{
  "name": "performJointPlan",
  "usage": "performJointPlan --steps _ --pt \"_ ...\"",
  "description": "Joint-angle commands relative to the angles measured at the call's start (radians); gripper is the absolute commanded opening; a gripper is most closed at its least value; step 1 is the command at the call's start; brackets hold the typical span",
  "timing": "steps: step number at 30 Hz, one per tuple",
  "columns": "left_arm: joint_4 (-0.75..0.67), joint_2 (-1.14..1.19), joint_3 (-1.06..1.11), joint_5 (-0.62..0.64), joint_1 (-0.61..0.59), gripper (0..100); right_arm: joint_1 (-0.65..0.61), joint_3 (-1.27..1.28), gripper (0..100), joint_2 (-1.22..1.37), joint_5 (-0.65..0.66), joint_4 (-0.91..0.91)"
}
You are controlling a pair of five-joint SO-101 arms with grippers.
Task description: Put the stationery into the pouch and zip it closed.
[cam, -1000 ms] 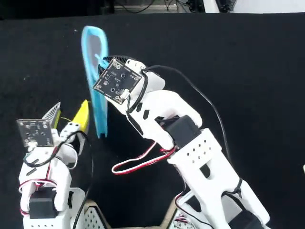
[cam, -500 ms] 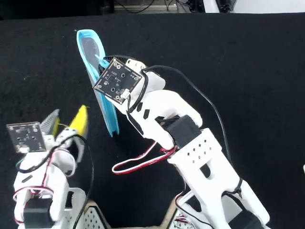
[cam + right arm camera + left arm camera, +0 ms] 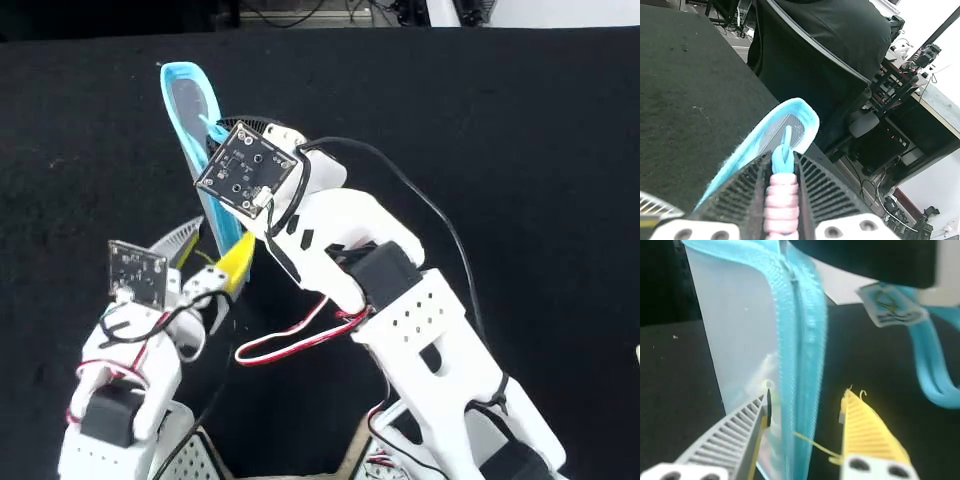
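Observation:
A blue pouch (image 3: 186,100) with a clear side hangs upright over the black table. It is held at its upper part by my right gripper (image 3: 226,136). In the right wrist view that gripper (image 3: 783,161) is shut on the pouch's pink ringed pull piece (image 3: 785,150), with the pouch (image 3: 790,122) just beyond the fingers. My left gripper (image 3: 218,240) is open at the pouch's lower end. In the left wrist view the zipper edge (image 3: 800,340) runs between its grey finger (image 3: 735,437) and yellow finger (image 3: 867,435), and a faint pale shape shows through the clear side (image 3: 735,330).
The black table (image 3: 500,130) lies open to the right and far side. A red and white cable (image 3: 290,345) loops between the two arms. A paper tag (image 3: 887,307) and blue loop (image 3: 932,372) hang off the pouch. A dark chair (image 3: 805,55) stands behind the table.
My left arm has swung right and forward, bringing its open fingers up around the pouch's lower end. The pouch tilted slightly early on, then stayed still in the right gripper.

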Motion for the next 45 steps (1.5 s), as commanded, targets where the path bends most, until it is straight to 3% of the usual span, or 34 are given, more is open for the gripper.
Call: performJointPlan --steps 1,5,11,22,24,27,29,39,45 --pt "-0.262 -0.003 0.053 -0.011 -0.013 24 0.018 -0.053 1.1 0.001 0.000 0.008" --pt "-0.344 -0.002 0.117 -0.008 -0.033 24 0.018 -0.051 1.1 0.001 0.000 0.008" --pt "-0.350 -0.006 0.137 -0.003 -0.140 23 0.018 -0.051 1.1 0.001 0.000 0.008" --pt "-0.344 -0.006 0.147 -0.005 -0.136 23 0.020 -0.045 1.1 0.001 -0.002 0.009" --pt "-0.339 -0.006 0.147 -0.008 -0.133 17 0.020 -0.045 1.1 0.001 -0.002 0.018" --pt "-0.279 -0.006 0.130 -0.008 -0.128 1 0.018 -0.047 1.1 0.001 -0.002 0.066" --pt "-0.236 -0.006 0.120 -0.009 -0.128 6 0.018 -0.047 1.1 0.001 -0.002 0.115" --pt "0.035 -0.008 -0.035 -0.012 -0.127 3 0.020 -0.045 1.1 -0.101 -0.002 0.341" --pt "0.167 -0.006 -0.182 -0.233 -0.127 3 0.020 0.076 1.1 -0.272 -0.002 0.327"
